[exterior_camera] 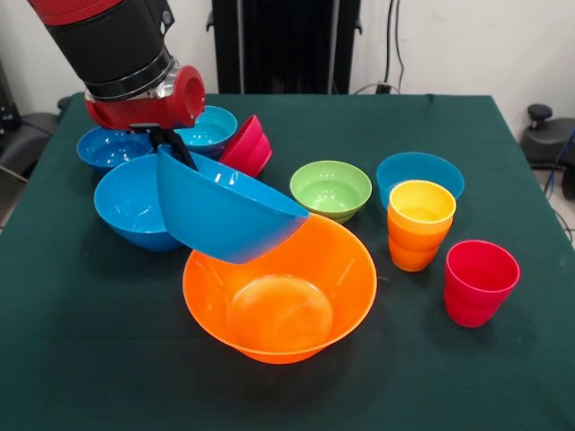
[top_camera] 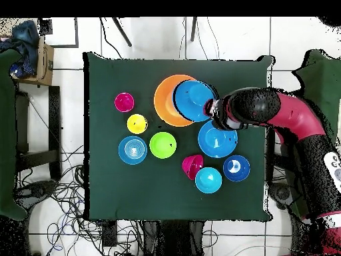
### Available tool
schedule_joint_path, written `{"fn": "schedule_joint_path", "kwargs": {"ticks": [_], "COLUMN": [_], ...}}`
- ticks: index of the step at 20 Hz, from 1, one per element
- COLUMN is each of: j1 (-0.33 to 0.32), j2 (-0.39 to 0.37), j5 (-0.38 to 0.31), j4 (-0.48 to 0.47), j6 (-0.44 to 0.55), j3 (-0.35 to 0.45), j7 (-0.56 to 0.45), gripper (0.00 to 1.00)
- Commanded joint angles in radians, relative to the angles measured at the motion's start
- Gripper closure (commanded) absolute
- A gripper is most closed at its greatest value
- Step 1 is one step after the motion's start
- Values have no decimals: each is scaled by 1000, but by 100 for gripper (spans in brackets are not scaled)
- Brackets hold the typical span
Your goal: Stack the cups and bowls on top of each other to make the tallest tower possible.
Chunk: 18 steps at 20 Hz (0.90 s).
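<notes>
Tool [exterior_camera: 176, 151] grips tilted blue bowl [exterior_camera: 229, 215] over orange bowl [exterior_camera: 280, 305].

Bright even light, glossy glare

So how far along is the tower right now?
Barely started. The large orange bowl sits empty as the base. The gripper holds a large blue bowl by its rim, tilted above it. Left: another large blue bowl, the green bowl, more small bowls, and the cups.

Lab: robot arm [top_camera: 293, 120], floor cables [top_camera: 60, 193], draped table [exterior_camera: 503, 377].
</notes>
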Motion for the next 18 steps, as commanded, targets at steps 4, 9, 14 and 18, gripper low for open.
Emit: {"fn": "schedule_joint_path", "kwargs": {"ticks": [4,9,14,18], "j1": [54,64,85,91], "j2": [39,32,28,30], "j5": [21,42,61,62], "j4": [-21,-32,-44,-47], "j6": [-30,-16,-12,-19], "j3": [8,14,8,-1], "j7": [-59,-49,-33,-39], "gripper": [100,100,100,100]}}
